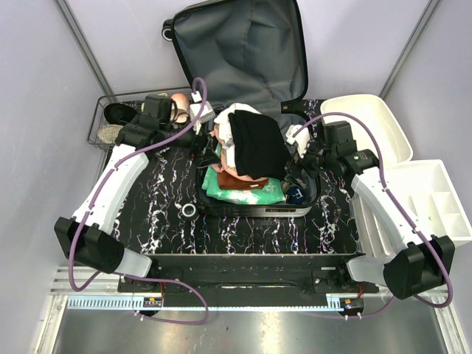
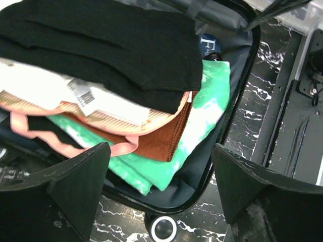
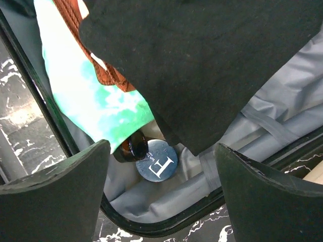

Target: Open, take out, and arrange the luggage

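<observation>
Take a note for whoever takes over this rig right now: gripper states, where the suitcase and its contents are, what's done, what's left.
Left gripper: open, empty, at the left side of the clothes stack.
Right gripper: open, empty, at the right side, near a brown bottle and a round blue-topped container.
Large hard-shell suitcase with grey fabric lining: open on the table, lid up at the back.
Inside: folded black garment on top, green-and-white fabric lowest.
Done: opened.
Left: take everything out and arrange it.
</observation>
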You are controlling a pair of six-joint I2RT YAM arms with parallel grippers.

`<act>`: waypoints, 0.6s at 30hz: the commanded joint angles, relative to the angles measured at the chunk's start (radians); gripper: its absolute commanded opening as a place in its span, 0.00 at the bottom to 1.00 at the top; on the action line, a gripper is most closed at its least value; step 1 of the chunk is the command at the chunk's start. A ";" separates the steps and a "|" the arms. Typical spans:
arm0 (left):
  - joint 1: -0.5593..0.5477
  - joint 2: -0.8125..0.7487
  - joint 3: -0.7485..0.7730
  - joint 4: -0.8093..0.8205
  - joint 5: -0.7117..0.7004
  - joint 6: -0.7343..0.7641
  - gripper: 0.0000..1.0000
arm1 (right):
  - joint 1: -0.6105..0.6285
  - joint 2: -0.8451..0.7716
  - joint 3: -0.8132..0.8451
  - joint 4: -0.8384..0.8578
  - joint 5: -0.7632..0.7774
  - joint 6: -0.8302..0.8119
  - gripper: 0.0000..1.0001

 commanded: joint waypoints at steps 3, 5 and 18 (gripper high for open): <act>-0.189 0.054 0.066 -0.067 -0.049 0.352 0.69 | 0.010 -0.006 -0.130 0.171 -0.003 -0.149 0.86; -0.227 0.080 0.070 -0.070 -0.086 0.469 0.64 | 0.009 0.005 -0.150 0.197 0.010 -0.137 0.82; -0.314 0.320 0.227 -0.073 -0.143 0.578 0.57 | -0.241 0.177 0.051 0.201 0.007 0.063 0.74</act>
